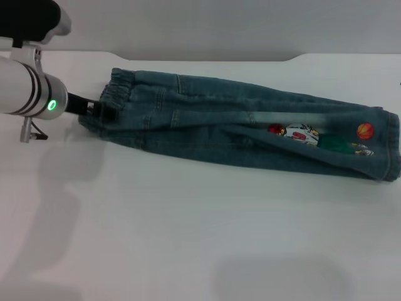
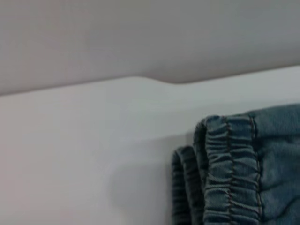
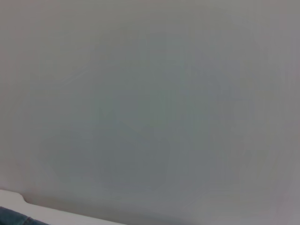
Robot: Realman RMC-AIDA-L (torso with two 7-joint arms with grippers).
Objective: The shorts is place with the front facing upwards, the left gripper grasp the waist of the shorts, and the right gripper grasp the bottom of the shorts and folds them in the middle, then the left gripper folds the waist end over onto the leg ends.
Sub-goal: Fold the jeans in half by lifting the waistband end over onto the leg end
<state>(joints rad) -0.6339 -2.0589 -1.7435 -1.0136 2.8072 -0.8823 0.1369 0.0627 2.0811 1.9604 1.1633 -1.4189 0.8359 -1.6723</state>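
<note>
So the shorts (image 1: 250, 128) already lie folded lengthwise on the surface (image 1: 188, 238). My left tool (image 1: 100, 111) sits at the waist (image 1: 116, 94); grip state, I cannot tell. Waist-to-hem fold remains. Right tool unseen.

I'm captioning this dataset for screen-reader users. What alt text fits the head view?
Long blue-green denim shorts, already folded lengthwise, lie across a white table, cartoon print facing up near the leg hems on the right. The black left gripper on its white arm sits at the gathered elastic waistband on the left; the right gripper is out of view.
</note>
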